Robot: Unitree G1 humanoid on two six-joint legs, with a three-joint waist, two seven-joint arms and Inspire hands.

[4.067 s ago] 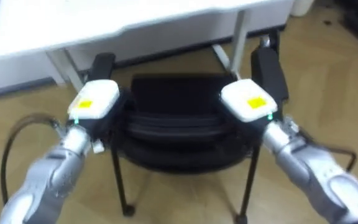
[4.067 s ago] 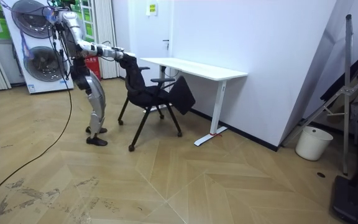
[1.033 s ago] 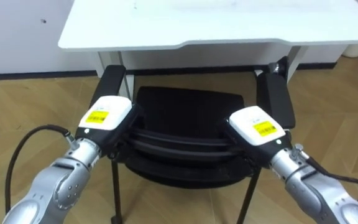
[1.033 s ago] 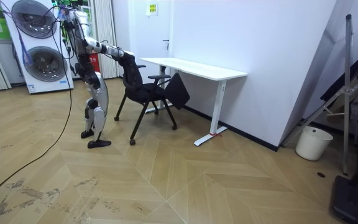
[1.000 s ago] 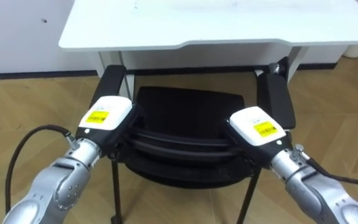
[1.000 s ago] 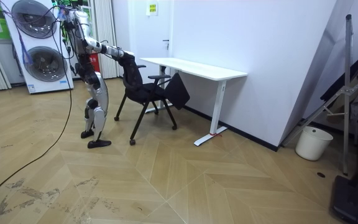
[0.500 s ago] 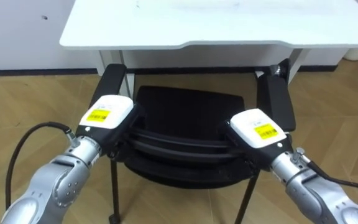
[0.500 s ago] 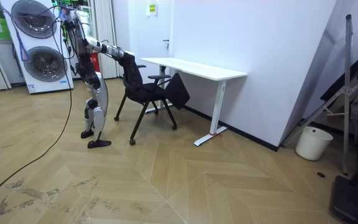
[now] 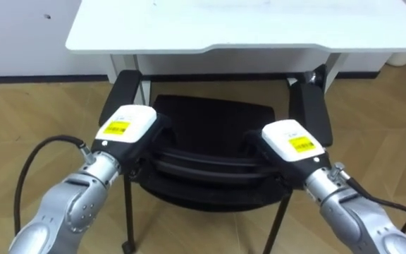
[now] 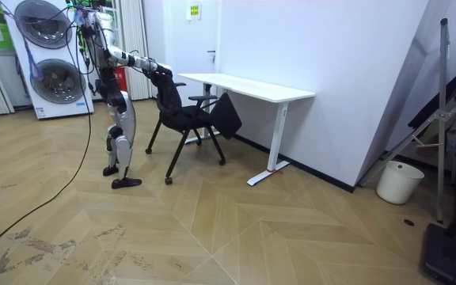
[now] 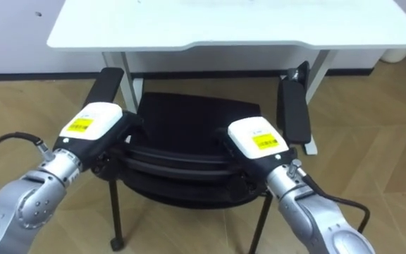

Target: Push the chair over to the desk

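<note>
Eye views: left hand [image 9: 124,127] and right hand [image 9: 291,143] sit at either end of the chair [image 9: 213,116] back, but I can't tell their grip. The desk [image 9: 245,32] is just ahead. Room view: the robot stands behind the chair [image 10: 182,119], arms out, near the desk [image 10: 252,85] end.

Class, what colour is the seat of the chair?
The chair seat is black, clearest in the left eye view.

legible text: none | left hand [image 9: 131,121] sticker [image 9: 118,128]: unreadable | right hand [image 9: 286,135] sticker [image 9: 299,145]: unreadable
</note>
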